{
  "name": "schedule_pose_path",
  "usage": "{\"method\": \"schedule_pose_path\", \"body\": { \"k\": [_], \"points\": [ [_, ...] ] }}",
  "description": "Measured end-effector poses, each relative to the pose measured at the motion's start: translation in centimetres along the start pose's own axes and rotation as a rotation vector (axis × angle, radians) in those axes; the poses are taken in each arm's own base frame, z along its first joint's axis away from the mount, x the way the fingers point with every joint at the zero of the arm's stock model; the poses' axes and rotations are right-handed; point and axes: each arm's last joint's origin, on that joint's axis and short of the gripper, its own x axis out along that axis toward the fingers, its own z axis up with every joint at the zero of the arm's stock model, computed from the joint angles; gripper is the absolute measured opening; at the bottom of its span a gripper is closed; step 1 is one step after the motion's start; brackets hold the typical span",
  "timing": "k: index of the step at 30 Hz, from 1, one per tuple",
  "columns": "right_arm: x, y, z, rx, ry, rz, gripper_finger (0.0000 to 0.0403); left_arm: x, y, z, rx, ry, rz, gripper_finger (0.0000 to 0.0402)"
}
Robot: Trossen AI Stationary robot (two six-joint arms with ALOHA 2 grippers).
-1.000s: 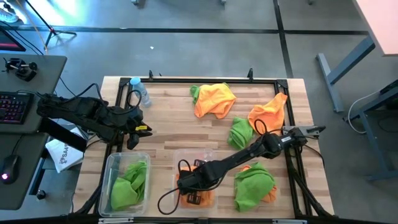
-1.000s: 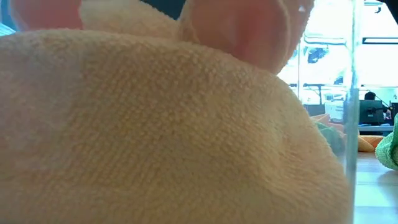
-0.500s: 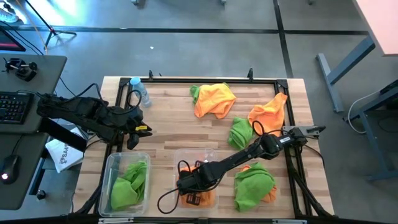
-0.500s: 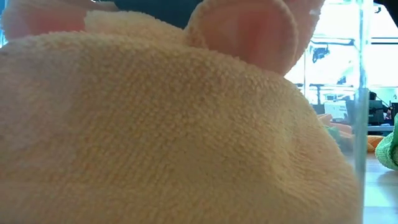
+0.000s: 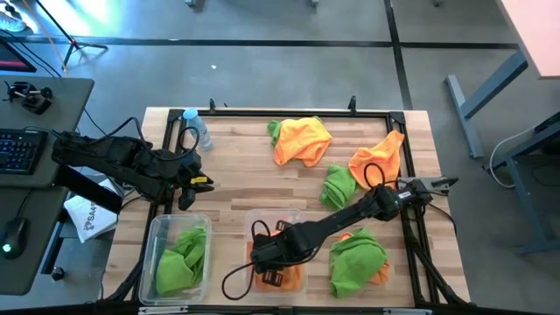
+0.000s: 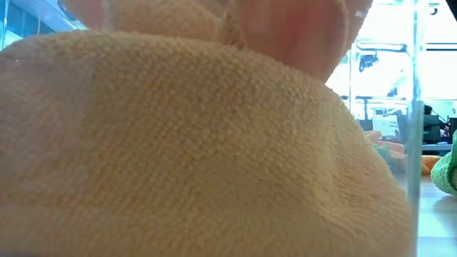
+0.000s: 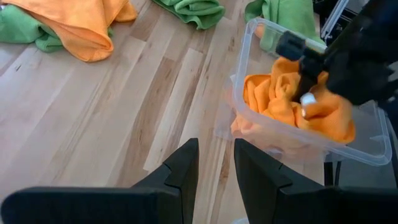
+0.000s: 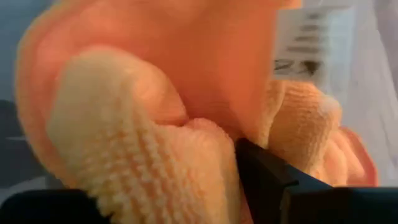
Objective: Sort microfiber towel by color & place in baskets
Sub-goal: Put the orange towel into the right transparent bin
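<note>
Reaching into the middle tub [image 5: 293, 219], the right gripper [image 5: 262, 256] sits among the orange towel [image 7: 292, 102] there; its jaws are slightly apart, though I cannot tell whether they are moving. The left gripper [image 7: 214, 163] waits over the table's left side, jaws slightly apart, holding nothing. Green towels [image 5: 181, 254] fill the left tub [image 5: 156, 236]; other towels lie loose on the table [image 5: 236, 175].

Bright, even light; blurred close-ups
</note>
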Motion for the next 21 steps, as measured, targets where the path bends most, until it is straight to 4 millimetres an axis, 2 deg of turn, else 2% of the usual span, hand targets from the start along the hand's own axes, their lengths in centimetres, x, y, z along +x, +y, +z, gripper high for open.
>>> {"method": "schedule_pose_path", "body": {
  "k": [8, 12, 16, 21],
  "points": [
    [-3.9, 0.0, 0.2, 0.001, -0.069, 0.026, 0.0111, 0.0, 0.0, 0.0, 0.000, 0.001, 0.001, 0.0090],
    [-5.5, -0.3, -0.5, -0.004, -0.028, 0.006, 0.0111, 0.0, 0.0, 0.0, 0.000, 0.001, 0.001, 0.0090],
    [-6.1, -0.5, -1.5, 0.036, 0.048, -0.028, 0.0111, 0.0, 0.0, 0.0, 0.000, 0.001, 0.001, 0.0090],
    [-5.9, 0.0, -2.0, 0.011, 0.155, 0.081, 0.0111, 0.0, 0.0, 0.0, -0.001, 0.001, 0.001, 0.0090]
  ]
}}
